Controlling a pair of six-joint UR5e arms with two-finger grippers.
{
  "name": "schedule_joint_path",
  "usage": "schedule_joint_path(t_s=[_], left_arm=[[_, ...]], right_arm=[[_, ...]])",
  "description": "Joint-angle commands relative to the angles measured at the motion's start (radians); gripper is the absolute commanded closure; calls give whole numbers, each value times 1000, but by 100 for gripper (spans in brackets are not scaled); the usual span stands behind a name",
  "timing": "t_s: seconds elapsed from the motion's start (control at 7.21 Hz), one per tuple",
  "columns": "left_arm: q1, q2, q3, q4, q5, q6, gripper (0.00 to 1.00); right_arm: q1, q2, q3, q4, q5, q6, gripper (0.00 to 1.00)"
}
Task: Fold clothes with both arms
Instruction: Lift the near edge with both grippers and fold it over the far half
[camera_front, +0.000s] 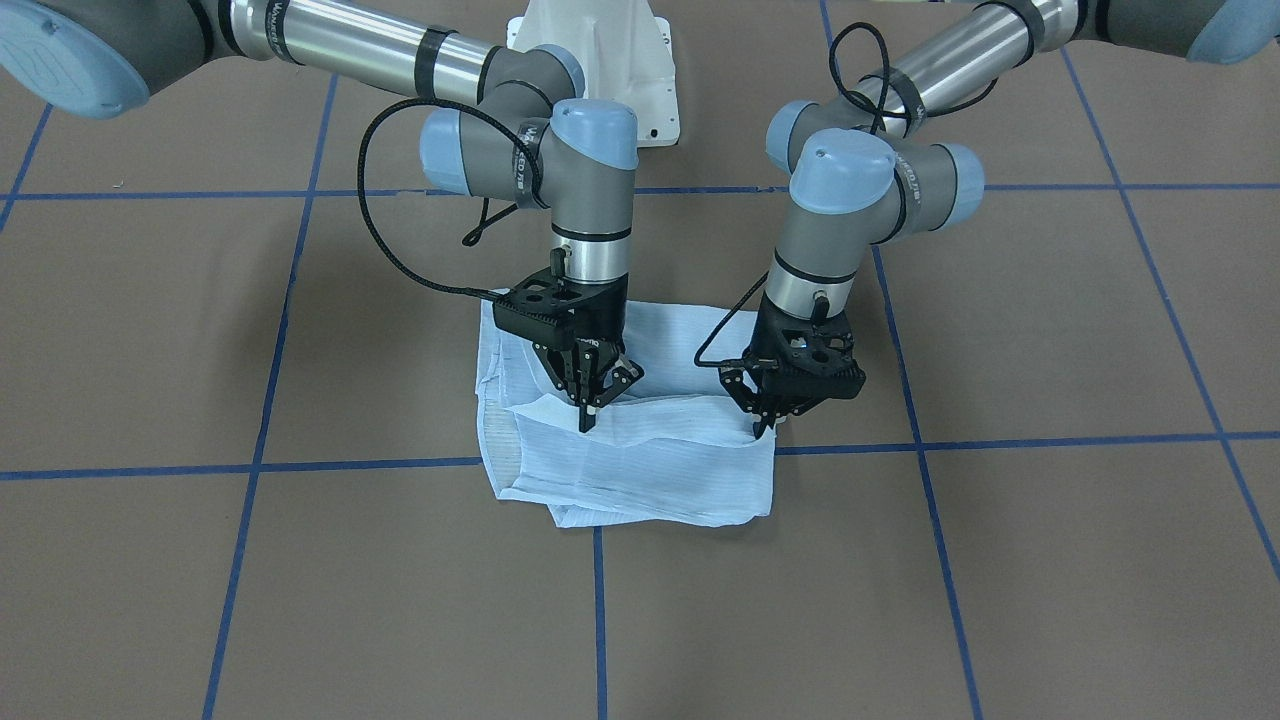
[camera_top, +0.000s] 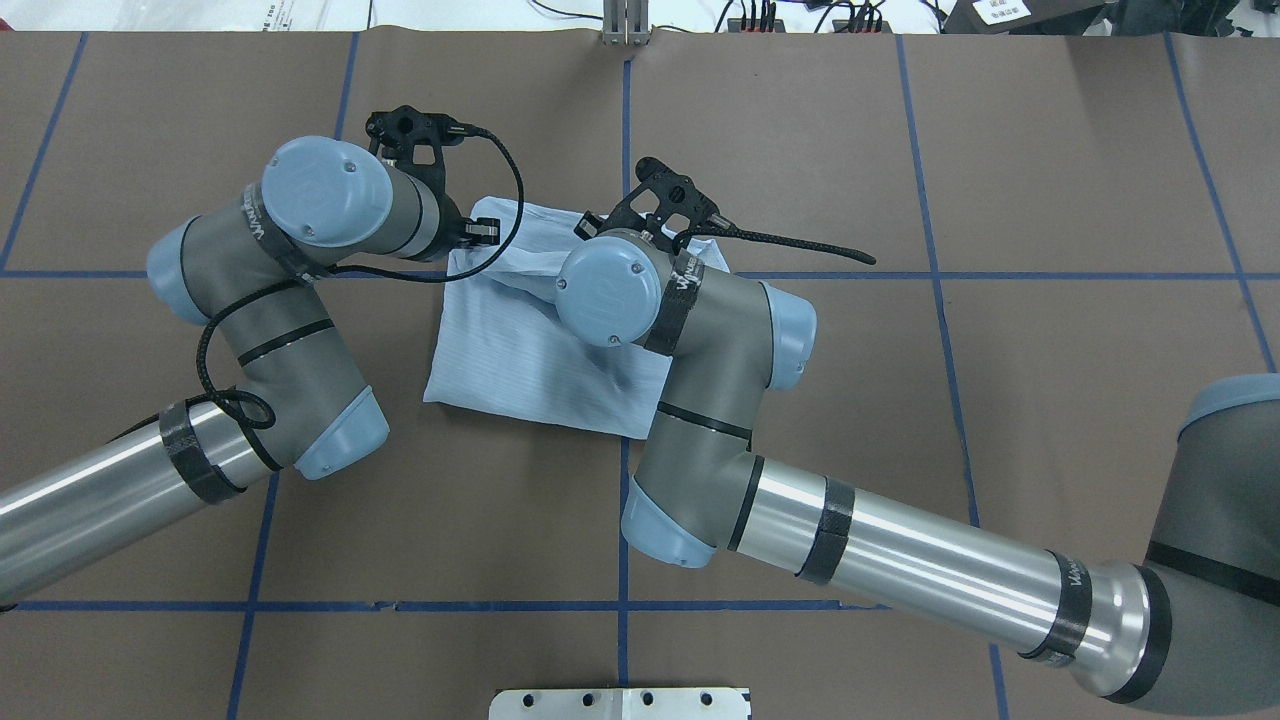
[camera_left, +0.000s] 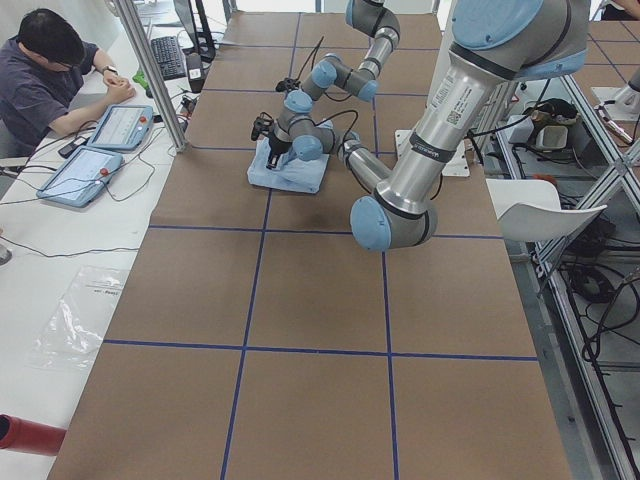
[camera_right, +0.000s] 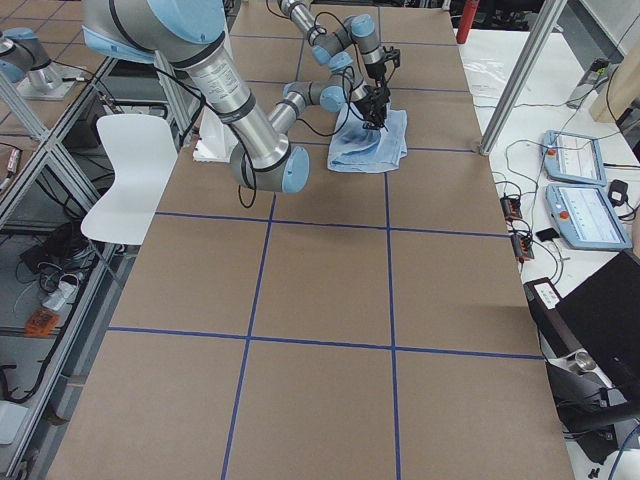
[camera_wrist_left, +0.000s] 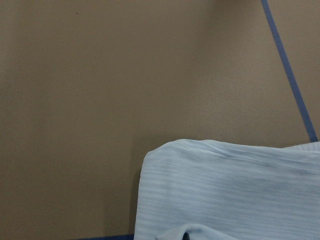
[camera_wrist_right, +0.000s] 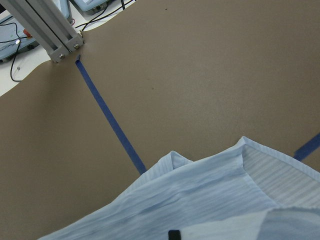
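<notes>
The light blue shirt (camera_front: 640, 470) lies folded into a rough square on the brown table, at the middle; it also shows in the overhead view (camera_top: 520, 350). My right gripper (camera_front: 587, 418) points down at the edge of the shirt's top layer, its fingers closed on the cloth. My left gripper (camera_front: 763, 428) is shut on the same layer's edge at the bundle's other side. In the overhead view both grippers' fingers partly show past the wrists. The wrist views show ribbed shirt cloth (camera_wrist_left: 230, 195) (camera_wrist_right: 200, 200) and the taped table.
The white pedestal base (camera_front: 600, 60) stands behind the shirt. Blue tape lines (camera_front: 600, 620) grid the brown table. An operator (camera_left: 50, 80) sits beside tablets (camera_left: 80, 175) off the far edge. An aluminium post (camera_wrist_right: 45, 30) stands at that edge.
</notes>
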Motion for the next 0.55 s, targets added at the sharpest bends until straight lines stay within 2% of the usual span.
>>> schedule_joint_path(t_s=[0.0, 0.14, 0.42], left_arm=[[-8, -24, 28, -3, 0, 6, 100], [-9, -27, 31, -3, 0, 17, 1], [-35, -24, 26, -37, -9, 95, 0]], right_arm=[[14, -3, -17, 1, 2, -12, 100], [24, -3, -24, 1, 2, -126, 1], [72, 0, -20, 1, 65, -163, 0]])
